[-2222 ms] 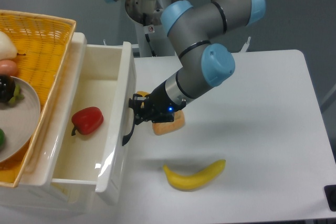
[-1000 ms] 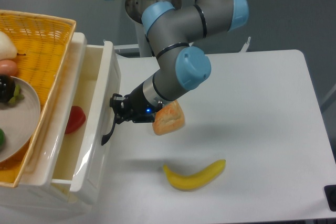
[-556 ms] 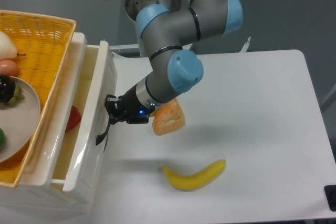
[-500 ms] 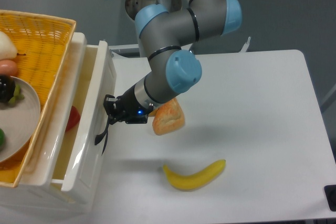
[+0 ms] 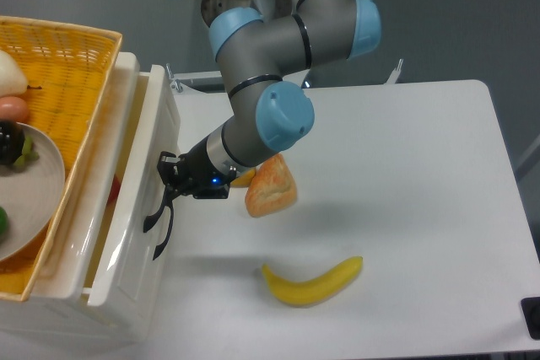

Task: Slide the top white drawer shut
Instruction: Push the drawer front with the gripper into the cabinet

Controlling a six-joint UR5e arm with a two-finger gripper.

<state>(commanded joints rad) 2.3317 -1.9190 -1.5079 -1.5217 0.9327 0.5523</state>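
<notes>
The top white drawer [image 5: 139, 200] is glossy white plastic and stands out only a little from the cabinet at the left. Its black curved handle [image 5: 159, 223] is on the front. My gripper [image 5: 170, 181] is pressed against the drawer front at the upper end of the handle. Its dark fingers look close together, but whether they clamp the handle is unclear. A red pepper [image 5: 113, 191] shows as a sliver inside the drawer.
A yellow wicker basket [image 5: 59, 73] with a plate of fruit sits on top of the cabinet. A bread piece [image 5: 272, 187] lies just right of my wrist. A banana [image 5: 310, 282] lies on the white table [image 5: 405, 208] in front.
The drawer has slid left into the cabinet, from about half open to nearly shut. My gripper moved left with its front. The red pepper is almost hidden now.
</notes>
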